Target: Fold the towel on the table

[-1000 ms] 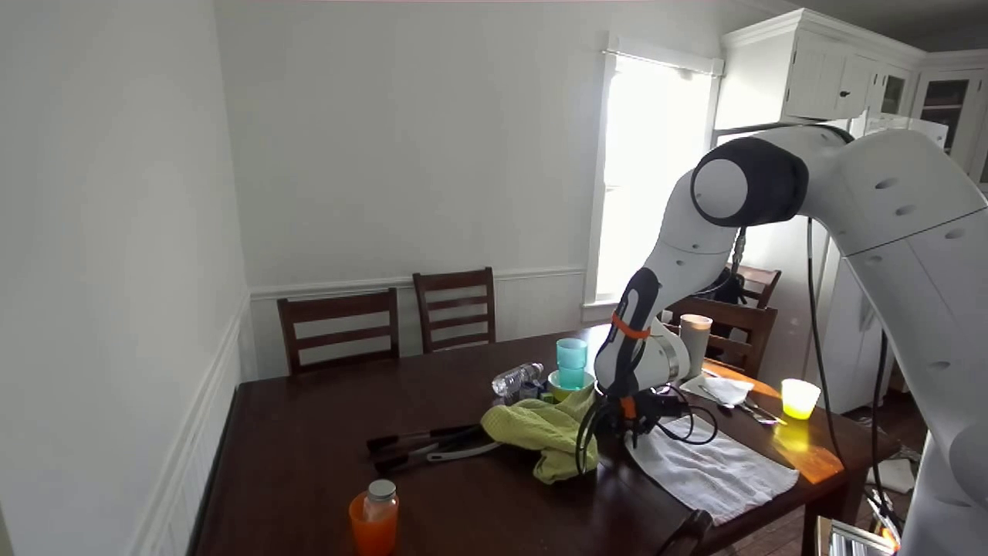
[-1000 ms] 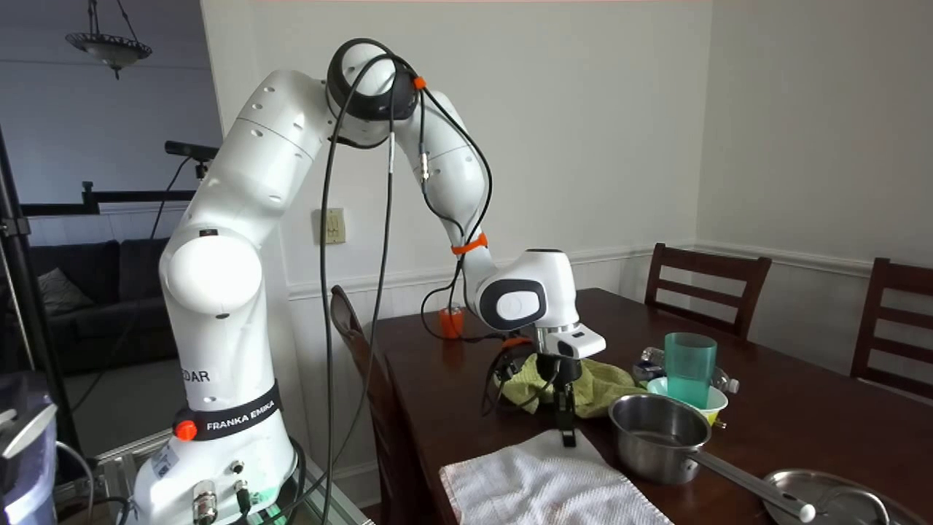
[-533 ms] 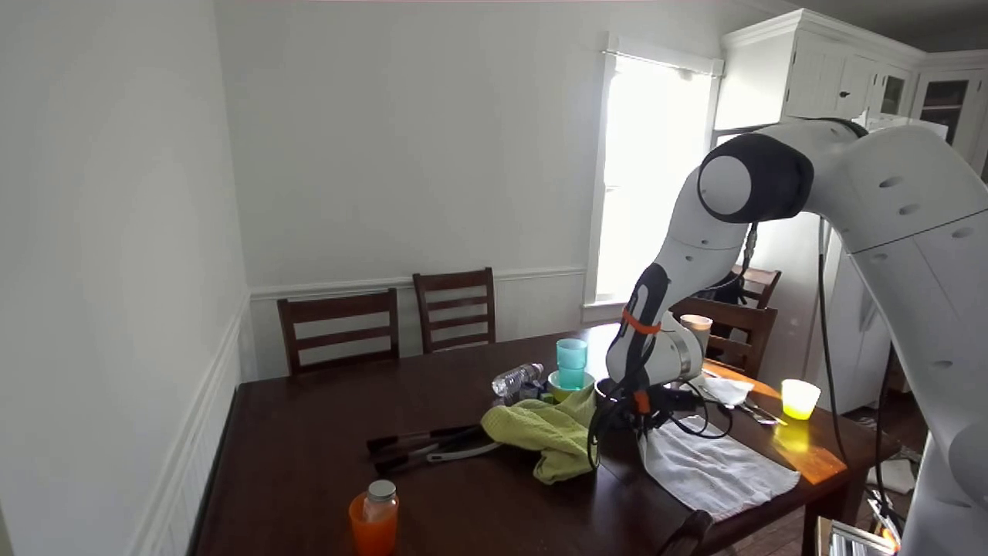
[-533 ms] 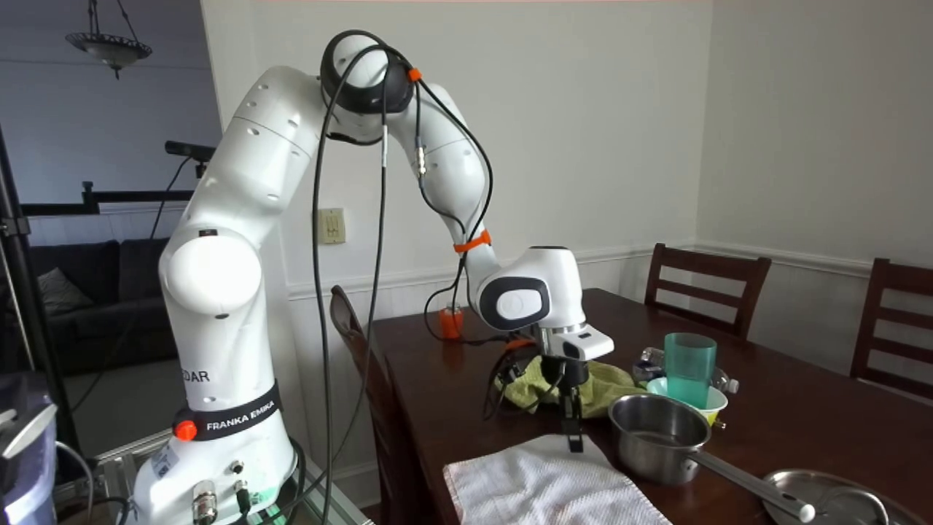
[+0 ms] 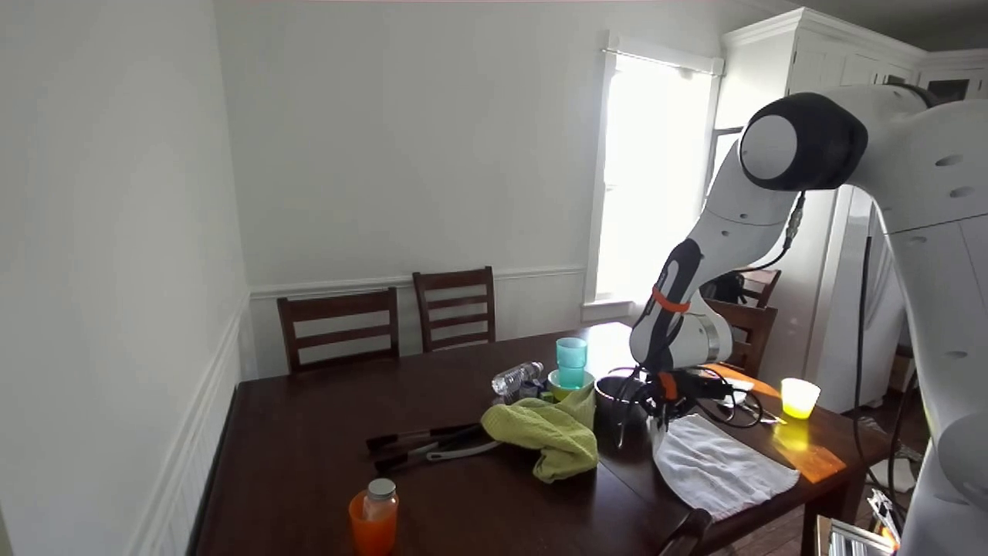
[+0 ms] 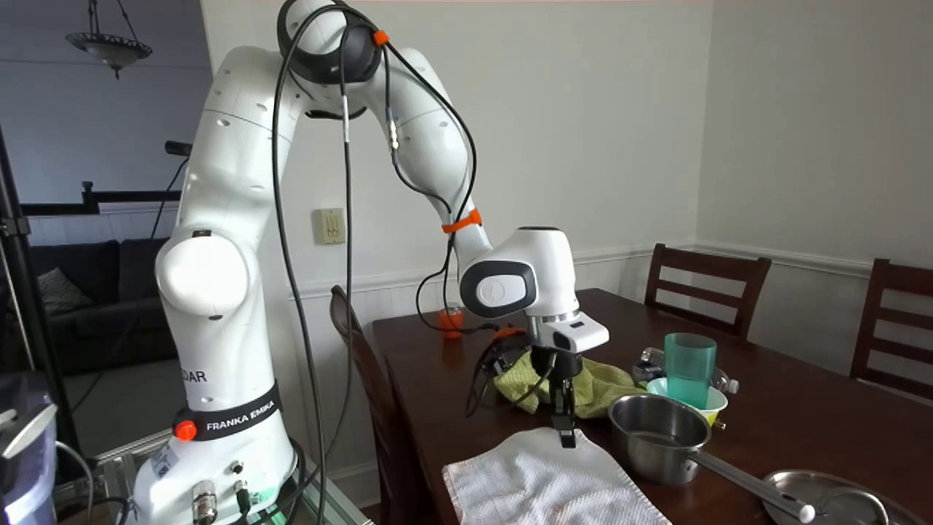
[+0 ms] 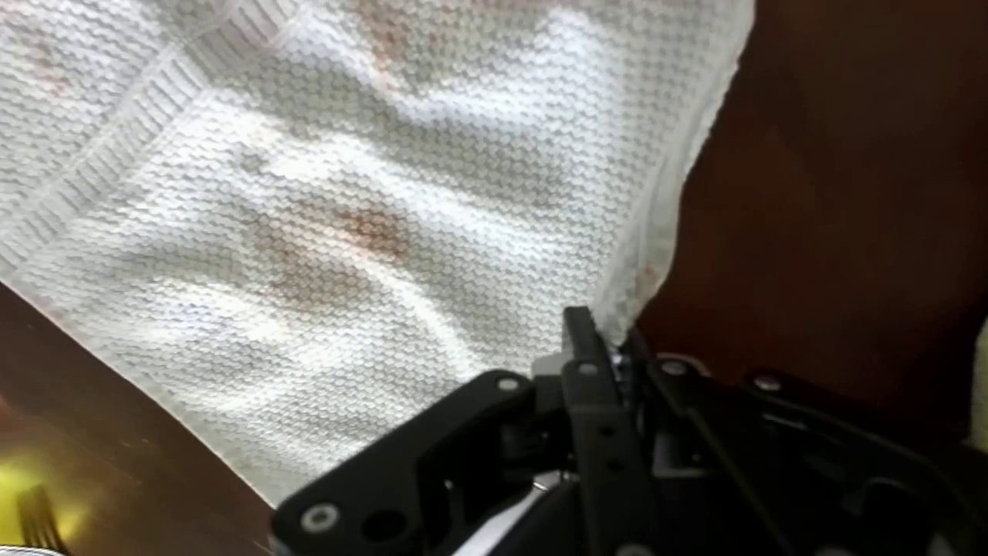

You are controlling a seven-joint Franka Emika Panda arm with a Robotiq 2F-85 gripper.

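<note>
Status: grasp made, by my reading; fold outstanding. In the wrist view my tool (image 7: 607,328) stands narrow, the edge of the white towel (image 7: 332,255) pinched in it. Taking the tool as dial centre, the bulk of the towel spreads towards 10 o'clock. Whether the pinch sits exactly on a corner I cannot tell; the tool covers that part. In both exterior views the towel lies spread out on the surface (image 6: 452,408), raised a little where the tool holds it. I see no completed fold in it. In an exterior view, same dial centre, a saucepan (image 6: 658,443) stands at 3 o'clock, near the towel's edge, and a green cloth (image 6: 603,388) lies at 12 o'clock, beyond the tool. Remaining, as I judge it: lift the held edge, carry it across the towel, lay it down, then release.
</note>
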